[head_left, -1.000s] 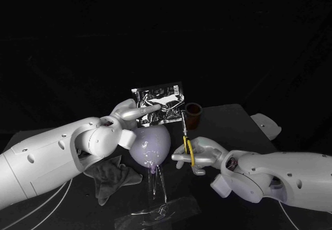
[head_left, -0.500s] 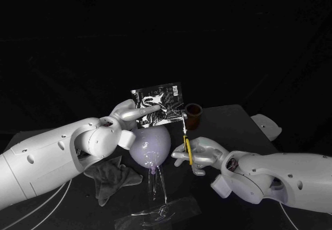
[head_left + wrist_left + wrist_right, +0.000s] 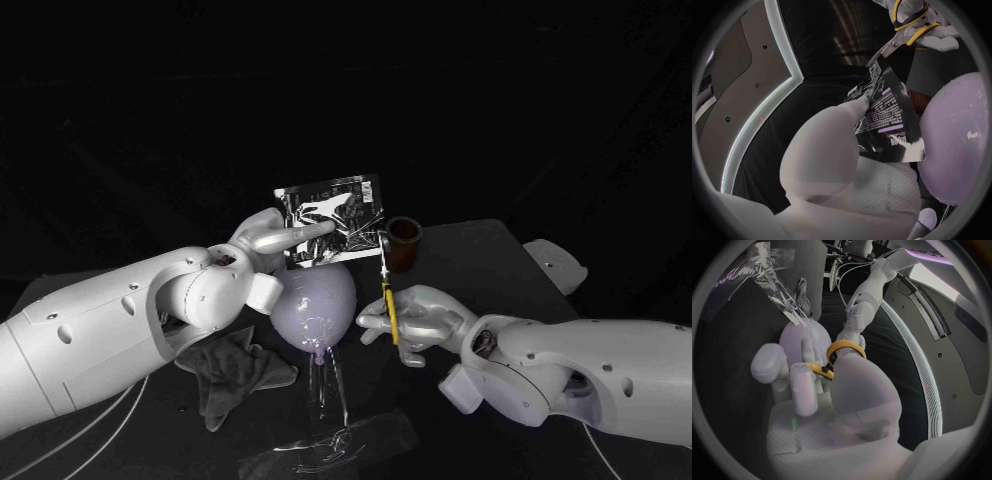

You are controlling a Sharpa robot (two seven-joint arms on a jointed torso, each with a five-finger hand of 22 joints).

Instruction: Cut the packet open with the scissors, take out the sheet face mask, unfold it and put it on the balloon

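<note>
Above the pale lilac balloon (image 3: 315, 300), the left hand (image 3: 281, 235) pinches the glossy black-and-silver foil packet (image 3: 335, 215) by the side nearer its own arm. It holds the packet upright in the air, so the opposite edge hangs free. That looks deliberate: a free, taut edge gives the blades something to bite, and the fingers stay well away from the cut.

The right hand (image 3: 418, 318) is closed around the yellow-handled steel scissors (image 3: 387, 285), fingers through the yellow loops. The blades point up at the packet's free lower corner. From the left wrist view the blade tips meet that corner, but I cannot tell whether they have cut into the foil yet. The step in hand seems to be the opening cut itself, with the mask not yet taken out.

The balloon stands on a clear plastic stand (image 3: 329, 400) on the dark bench (image 3: 476, 250), just below the packet and beside the scissors, presumably parked there to receive the mask. Being so near the blades is a risk, since a slip downward could prick it. A shallow snip along the margin would also spare the folded sheet inside.

A brown cylindrical tube (image 3: 402, 243) stands just behind the blades, and a crumpled grey cloth (image 3: 231, 370) lies under the left arm.
</note>
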